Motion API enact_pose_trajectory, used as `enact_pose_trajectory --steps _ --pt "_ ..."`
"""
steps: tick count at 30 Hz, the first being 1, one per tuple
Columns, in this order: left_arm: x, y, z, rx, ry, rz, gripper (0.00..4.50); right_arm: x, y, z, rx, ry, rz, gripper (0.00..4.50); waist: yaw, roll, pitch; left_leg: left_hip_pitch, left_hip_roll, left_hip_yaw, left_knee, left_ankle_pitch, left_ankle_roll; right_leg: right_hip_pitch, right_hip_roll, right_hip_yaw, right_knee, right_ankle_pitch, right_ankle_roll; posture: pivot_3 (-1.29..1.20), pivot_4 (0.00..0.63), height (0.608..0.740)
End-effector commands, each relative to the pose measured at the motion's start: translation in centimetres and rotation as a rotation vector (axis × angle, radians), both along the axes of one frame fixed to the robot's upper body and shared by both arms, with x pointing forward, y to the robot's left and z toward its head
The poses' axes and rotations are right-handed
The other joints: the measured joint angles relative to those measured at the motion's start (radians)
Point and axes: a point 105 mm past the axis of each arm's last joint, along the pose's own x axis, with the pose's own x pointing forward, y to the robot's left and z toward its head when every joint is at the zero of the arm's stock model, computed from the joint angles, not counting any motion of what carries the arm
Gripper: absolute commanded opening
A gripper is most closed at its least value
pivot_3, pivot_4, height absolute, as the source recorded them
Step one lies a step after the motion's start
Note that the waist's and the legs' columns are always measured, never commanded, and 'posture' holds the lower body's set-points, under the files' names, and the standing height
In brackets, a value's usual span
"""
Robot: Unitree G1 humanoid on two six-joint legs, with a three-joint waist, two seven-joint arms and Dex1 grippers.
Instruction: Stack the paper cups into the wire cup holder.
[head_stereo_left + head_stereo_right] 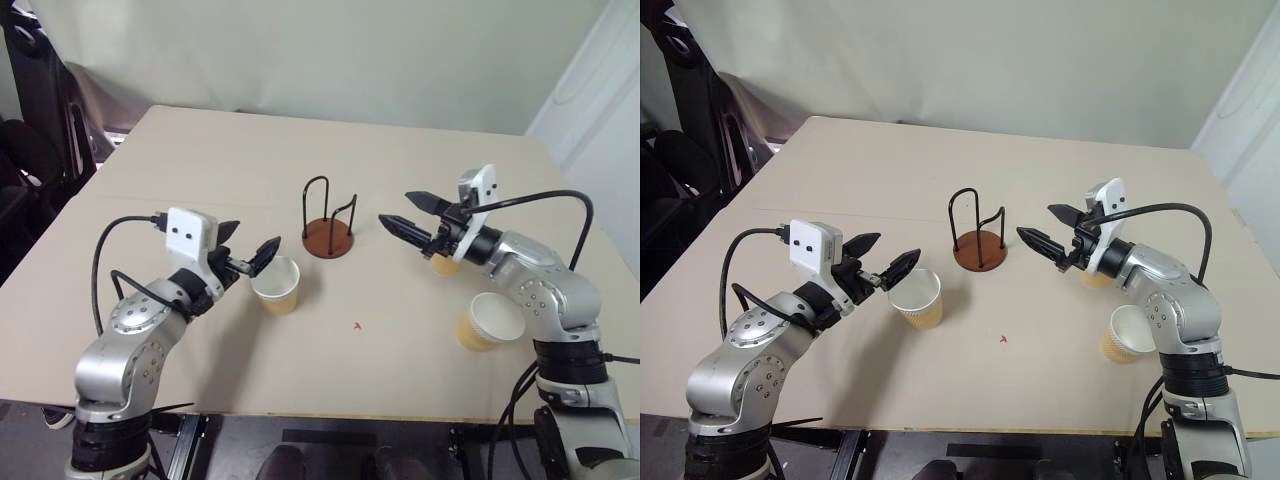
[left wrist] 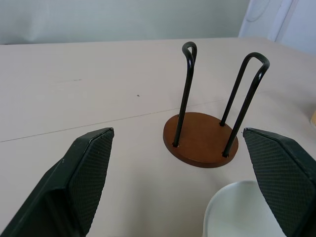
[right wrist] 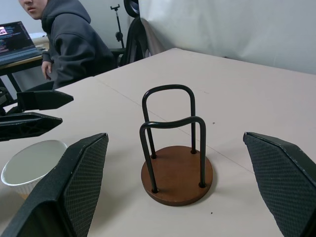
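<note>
Left jaws: left gripper [image 1: 248, 252] spread wide, holding nothing, fingers level just above the rim of a paper cup.
Right jaws: right gripper [image 1: 410, 214] spread wide too, empty, pointing toward the holder from the other side.
Nearest cup: paper cup [image 1: 484, 322] standing upright on the table [image 1: 230, 160] beside the right forearm.
Left cup: paper cup [image 1: 277, 285] upright, mouth up, under the left fingertips.
Third cup: paper cup [image 1: 444, 264] mostly hidden behind the right wrist.
Holder: wire cup holder [image 1: 328, 222] upright mid-table between both grippers, no cup in it.
Beyond: person [image 3: 69, 42] seated at a laptop [image 3: 17, 42].
</note>
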Motion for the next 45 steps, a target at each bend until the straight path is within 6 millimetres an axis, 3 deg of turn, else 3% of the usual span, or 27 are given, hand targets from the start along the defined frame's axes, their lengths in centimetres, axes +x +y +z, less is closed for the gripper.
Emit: enact_pose_trajectory --steps 1,18,28,33,38,45 --pt "-0.2 -0.1 0.5 0.004 -0.029 -0.002 4.5 -0.5 -0.4 1.7 0.012 -0.075 -0.006 4.45 0.0 0.0 0.0 0.0 0.0 0.0 0.0 0.0 0.0 0.0 0.0 0.0 0.0 0.0 0.0 0.0 0.15 0.74" --pt "-0.5 -0.2 0.4 0.001 -0.022 -0.013 4.5 -1.1 0.1 1.4 0.012 -0.043 0.043 4.45 0.0 0.0 0.0 0.0 0.0 0.0 0.0 0.0 0.0 0.0 0.0 0.0 0.0 0.0 0.0 0.0 0.15 0.74" --pt "-1.0 1.9 1.2 0.044 -0.028 0.012 4.5 -2.5 4.2 0.7 -0.058 0.044 0.148 4.45 -0.004 0.002 0.002 0.0 0.0 0.0 0.0 0.0 0.0 0.0 0.001 0.0 0.0 0.0 0.0 0.0 0.15 0.74" --pt "-2.2 2.4 1.8 0.056 -0.019 -0.022 4.5 -1.4 6.8 -2.1 -0.183 0.173 0.081 4.45 -0.01 0.003 0.002 0.0 0.001 -0.001 -0.001 0.0 0.0 -0.002 0.001 0.0 0.0 0.001 -0.001 0.0 0.15 0.74" --pt "-3.3 2.0 1.2 0.049 0.017 -0.059 4.5 -0.1 7.9 -3.6 -0.202 0.253 0.005 4.45 -0.006 0.004 0.003 -0.001 0.001 -0.003 -0.001 0.0 0.0 -0.003 0.0 0.0 0.0 0.001 -0.001 0.0 0.15 0.74" --pt "-4.8 1.2 1.2 0.041 0.039 -0.114 4.5 1.9 8.8 -3.9 -0.177 0.252 -0.075 4.45 -0.005 0.004 0.003 -0.004 0.001 -0.004 -0.002 0.0 -0.001 -0.007 0.0 0.0 0.0 0.001 -0.001 0.0 0.15 0.74"
